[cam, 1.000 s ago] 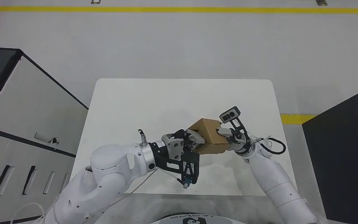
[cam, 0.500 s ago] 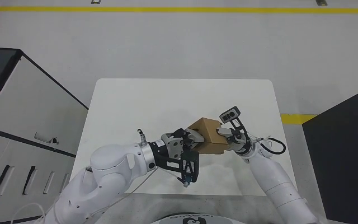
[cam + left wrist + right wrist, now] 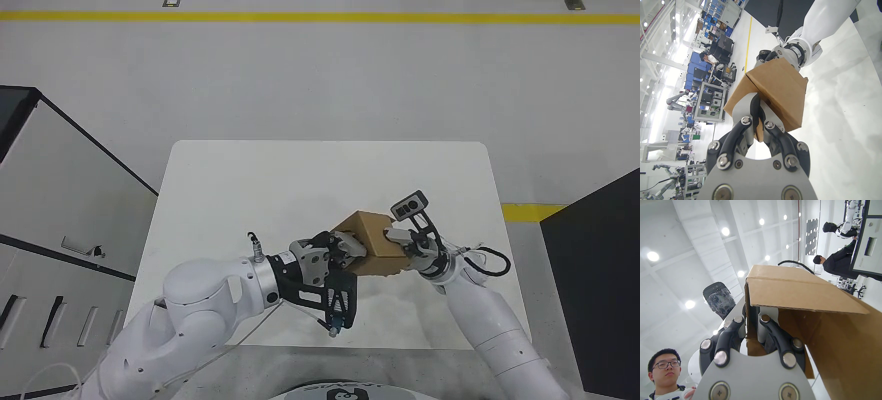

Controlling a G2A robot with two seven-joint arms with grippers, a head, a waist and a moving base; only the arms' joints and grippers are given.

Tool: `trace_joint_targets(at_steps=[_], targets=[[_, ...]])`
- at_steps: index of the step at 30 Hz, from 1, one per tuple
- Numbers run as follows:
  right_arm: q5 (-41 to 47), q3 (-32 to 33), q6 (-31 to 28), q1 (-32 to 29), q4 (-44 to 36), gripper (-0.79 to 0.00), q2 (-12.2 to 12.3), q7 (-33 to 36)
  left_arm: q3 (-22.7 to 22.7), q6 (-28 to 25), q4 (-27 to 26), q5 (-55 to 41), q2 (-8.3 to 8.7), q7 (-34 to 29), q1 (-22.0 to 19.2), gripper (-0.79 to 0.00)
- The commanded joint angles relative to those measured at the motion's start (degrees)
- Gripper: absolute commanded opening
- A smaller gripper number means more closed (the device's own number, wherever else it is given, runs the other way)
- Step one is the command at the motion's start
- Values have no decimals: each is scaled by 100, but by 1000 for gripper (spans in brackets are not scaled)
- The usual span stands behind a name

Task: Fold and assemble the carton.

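Observation:
A brown cardboard carton [image 3: 374,240] hangs above the white table [image 3: 250,190], held between both arms a little right of the table's middle. My left gripper [image 3: 343,248] is shut on a flap at the carton's left end; its fingers [image 3: 755,106] pinch the cardboard edge of the carton [image 3: 776,89]. My right gripper [image 3: 399,240] is shut on the wall at the carton's right end. In the right wrist view that gripper [image 3: 751,317] clamps a thin panel of the carton [image 3: 800,294], whose open inside shows beside it.
A grey cabinet [image 3: 50,190] stands left of the table and a dark panel [image 3: 600,270] to the right. The table's left and far parts are bare white surface. A yellow floor line [image 3: 320,16] runs beyond the table.

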Motion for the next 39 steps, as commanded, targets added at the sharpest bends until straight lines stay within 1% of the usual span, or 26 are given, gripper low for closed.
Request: trace_joint_targets(at_steps=[1, 11, 19, 27, 28, 29, 30, 35, 39], targets=[[-5, 7, 6, -7, -8, -785, 0, -1, 0, 8, 0, -7, -2, 1, -1, -785], [13, 94, 40, 10, 133, -785, 4, 46, -224, 75, 0, -205, -1, -46, 24, -785], [25, 134, 50, 19, 242, -785, 3, 144, -260, 117, 0, -267, -9, -51, 31, -785], [97, 186, 91, -8, 284, -785, 10, 270, -369, 268, 0, -358, -17, -100, 75, -785], [116, 191, 105, -17, 272, -785, 13, 270, -395, 282, 0, -384, -16, -111, 94, -640], [135, 201, 118, -26, 262, -785, 18, 270, -428, 303, 0, -413, -16, -128, 113, -388], [157, 213, 130, -37, 254, -785, 25, 270, -466, 334, 0, -439, -15, -156, 136, 0], [267, 284, 185, -91, 194, -785, 69, 270, -690, 369, 0, -563, -3, -172, 218, 0], [350, 351, 236, -131, 114, -785, 116, 270, -1044, 414, 0, -757, 21, -168, 365, 0]])
